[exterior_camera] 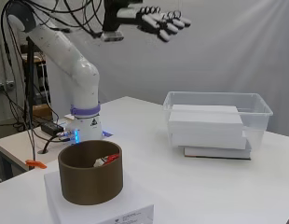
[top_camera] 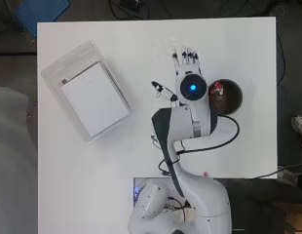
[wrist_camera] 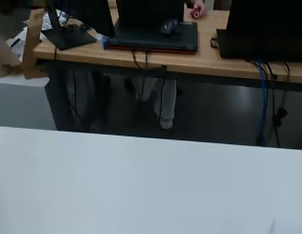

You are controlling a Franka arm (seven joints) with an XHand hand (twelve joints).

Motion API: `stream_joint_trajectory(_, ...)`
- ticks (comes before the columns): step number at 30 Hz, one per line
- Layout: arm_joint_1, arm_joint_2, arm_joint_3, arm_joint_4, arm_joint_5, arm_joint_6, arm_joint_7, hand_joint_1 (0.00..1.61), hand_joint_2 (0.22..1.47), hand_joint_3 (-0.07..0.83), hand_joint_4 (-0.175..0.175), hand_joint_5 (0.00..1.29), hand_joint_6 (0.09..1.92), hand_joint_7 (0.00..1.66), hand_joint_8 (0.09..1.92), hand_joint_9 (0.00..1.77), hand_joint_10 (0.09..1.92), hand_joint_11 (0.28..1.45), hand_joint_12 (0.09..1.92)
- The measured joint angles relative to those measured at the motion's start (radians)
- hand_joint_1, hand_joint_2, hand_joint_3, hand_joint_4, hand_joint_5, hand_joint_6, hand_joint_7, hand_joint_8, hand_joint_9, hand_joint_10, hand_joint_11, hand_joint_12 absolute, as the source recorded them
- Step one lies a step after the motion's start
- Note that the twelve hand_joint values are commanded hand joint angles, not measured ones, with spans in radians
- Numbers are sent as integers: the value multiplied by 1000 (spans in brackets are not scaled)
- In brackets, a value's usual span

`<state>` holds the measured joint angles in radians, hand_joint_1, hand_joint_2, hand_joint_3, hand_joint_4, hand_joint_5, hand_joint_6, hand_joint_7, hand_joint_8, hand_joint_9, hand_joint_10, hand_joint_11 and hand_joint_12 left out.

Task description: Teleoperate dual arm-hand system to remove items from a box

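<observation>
Clear box (exterior_camera: 256, 109) holds a white carton (exterior_camera: 207, 126): likely stiff, light; take by its edges. Hand (exterior_camera: 158, 19) high above the surface (exterior_camera: 191, 186), fingers (exterior_camera: 175, 21) straight, empty.

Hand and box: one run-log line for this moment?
hand: open, high, holding nothing | clear box: white packs inside | brown bowl: red-white item inside

Tabletop (top_camera: 141, 185): bare stretch between clear box (top_camera: 53, 68) and brown bowl (top_camera: 235, 92), open for passage. Box: open-topped, mostly filled by white stack (top_camera: 95, 100); narrow gaps along its walls. Bowl: stands raised on white block (exterior_camera: 130, 207). Hand (exterior_camera: 158, 21): high above, fingers (exterior_camera: 175, 21) straight, unobstructed below.
</observation>
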<state>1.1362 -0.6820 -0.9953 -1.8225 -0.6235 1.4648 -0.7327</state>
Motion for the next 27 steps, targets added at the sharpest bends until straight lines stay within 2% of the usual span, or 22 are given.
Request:
stream_joint_trajectory(2, -66, -22, 142, -26, 22, -30, 24, 0, 791, 11, 97, 12, 87, 104, 87, 263, 87, 454, 87)
stream_joint_trajectory(4, -121, -44, 194, -55, 49, -46, 39, 0, 875, 9, 97, 76, 87, 221, 87, 397, 87, 501, 87)
stream_joint_trajectory(7, -185, -98, 198, -144, 94, -15, 48, 0, 927, 5, 89, 96, 87, 178, 87, 340, 87, 481, 87)
stream_joint_trajectory(11, -316, -230, 309, -369, 167, 52, 75, 0, 938, 4, 75, 100, 87, 186, 87, 335, 87, 471, 87)
stream_joint_trajectory(14, -405, -322, 530, -529, 214, 91, 101, 0, 924, -3, 70, 92, 87, 186, 87, 330, 87, 472, 87)
stream_joint_trajectory(16, -436, -348, 668, -585, 234, 91, 117, 0, 909, -8, 68, 94, 87, 217, 87, 352, 87, 481, 87)
stream_joint_trajectory(20, -457, -346, 773, -588, 270, 68, 133, 0, 890, -7, 52, 104, 87, 269, 87, 389, 87, 492, 87)
stream_joint_trajectory(26, -528, -284, 742, -517, 299, 7, 146, 0, 886, -2, 65, 119, 87, 290, 87, 428, 87, 512, 87)
stream_joint_trajectory(27, -532, -284, 738, -515, 300, 5, 146, 0, 928, 5, 69, 274, 87, 510, 87, 652, 87, 615, 87)
